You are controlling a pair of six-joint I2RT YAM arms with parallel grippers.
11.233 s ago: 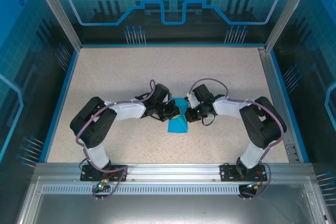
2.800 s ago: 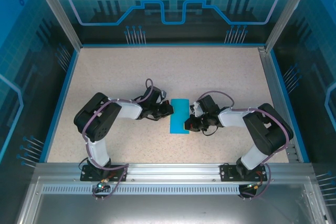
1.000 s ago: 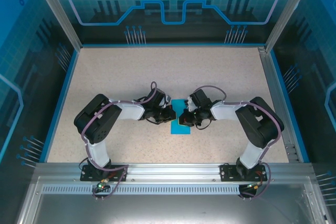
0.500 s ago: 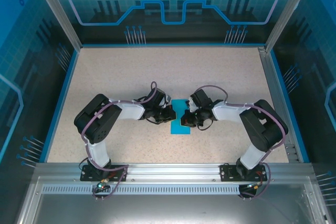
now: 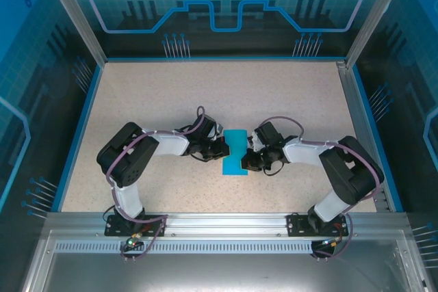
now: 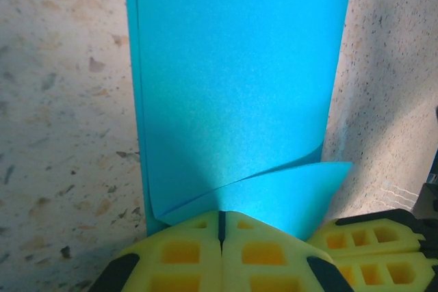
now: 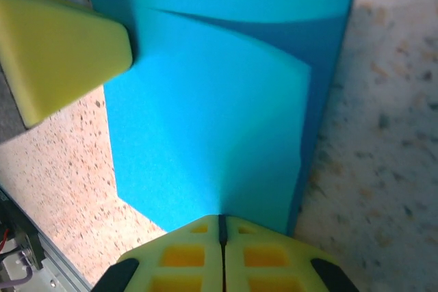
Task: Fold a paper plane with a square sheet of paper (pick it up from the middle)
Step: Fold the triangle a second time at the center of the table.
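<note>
The square sheet of paper [image 5: 237,140] lies mid-table folded into a narrow cyan strip, not a pointed plane shape. In the left wrist view the strip [image 6: 239,66] runs away from my left gripper [image 6: 220,218], whose yellow jaws are shut with their tips on its near edge, where a loose flap [image 6: 301,196] lifts. The right gripper's fingers [image 6: 363,237] show at that frame's lower right corner. From the right wrist, my right gripper [image 7: 221,222] is shut with its tips on the paper [image 7: 205,121], and a left finger [image 7: 61,49] presses at the far side. From above, the left gripper [image 5: 224,150] and right gripper [image 5: 246,159] flank the strip.
The speckled beige table [image 5: 171,94] is bounded by blue walls and a metal post frame [image 5: 363,100]. A metal rail [image 5: 219,227] with both arm bases runs along the near edge. Open tabletop lies behind and beside the arms.
My right gripper has slid off the strip's middle toward the right, uncovering more cyan paper. The left gripper has held its place on the left edge.
</note>
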